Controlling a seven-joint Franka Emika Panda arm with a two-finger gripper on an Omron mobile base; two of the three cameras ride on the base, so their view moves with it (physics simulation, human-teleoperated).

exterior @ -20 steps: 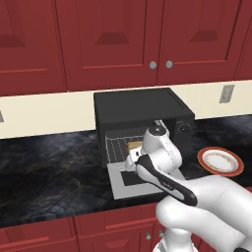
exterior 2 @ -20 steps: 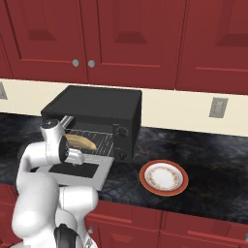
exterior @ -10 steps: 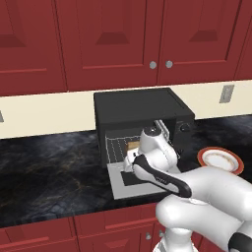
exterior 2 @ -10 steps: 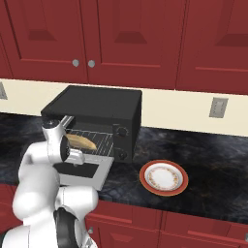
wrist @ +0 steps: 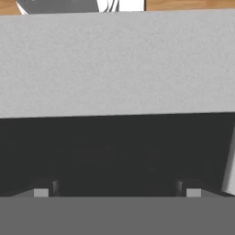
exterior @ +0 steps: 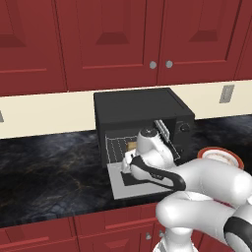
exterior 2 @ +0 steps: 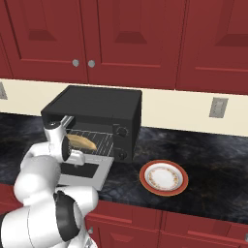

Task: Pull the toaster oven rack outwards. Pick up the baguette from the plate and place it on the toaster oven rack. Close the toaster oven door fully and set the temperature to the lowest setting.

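Right base view, item one: one baguette [exterior 2: 82,142], tan-golden, lying on the toaster oven rack [exterior 2: 99,144] inside the cavity. Its long axis runs across the oven's width, one end toward the left wall and the other toward the control panel side, slightly slanted. It sits just beyond and above the pincer [exterior 2: 76,157].

Item two: one toaster oven rack, silver wire grid, level, holding the baguette; also visible in the left base view [exterior: 117,147], behind the wrist.

Item three: one toaster oven door [exterior 2: 92,175], hinged down flat toward the counter edge, grey with a dark window, directly below the pincer. In the hand view the door's grey panel [wrist: 114,64] fills the upper part and the dark window lies close under the fingertips [wrist: 41,193].

Item four: one pincer, jaws spread wide, gripping nothing, poised just over the lowered door.

Item five: one toaster oven [exterior 2: 101,104], matte black, two round knobs [exterior 2: 122,131] on its panel, to the right of the pincer.

Item six: one plate [exterior 2: 163,177], white with orange-red rim, bare, on the dark counter [exterior 2: 208,179] well to the right of the pincer.
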